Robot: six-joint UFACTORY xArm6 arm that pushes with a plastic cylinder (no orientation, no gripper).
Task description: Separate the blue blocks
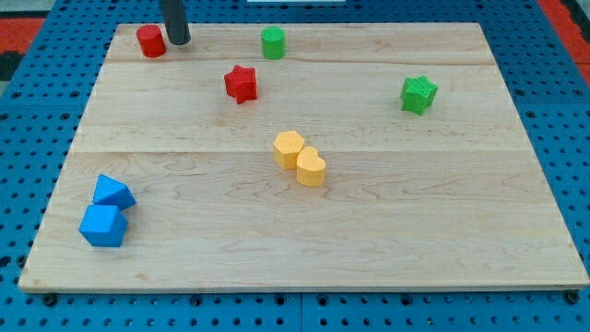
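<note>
- My tip [178, 41] rests at the table's [387, 231] far left, just right of the red cylinder [151, 41].
- No end effector fitted; rod only.
- Blue blocks: the blue cube [102, 226] and the other blue block [112, 193] touch, near left corner.

Red cylinder [151, 41], green cylinder [273, 42], red star [241, 83], green star [418, 94], two touching yellow blocks [300, 159].

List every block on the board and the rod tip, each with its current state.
my tip: at the view's top left, just right of the red cylinder
red cylinder: upright, beside my tip
green cylinder: upright, alone
red star: alone
green star: alone
two yellow blocks: touching
upper blue block: touching the lower one
lower blue block: not yet separated
</note>
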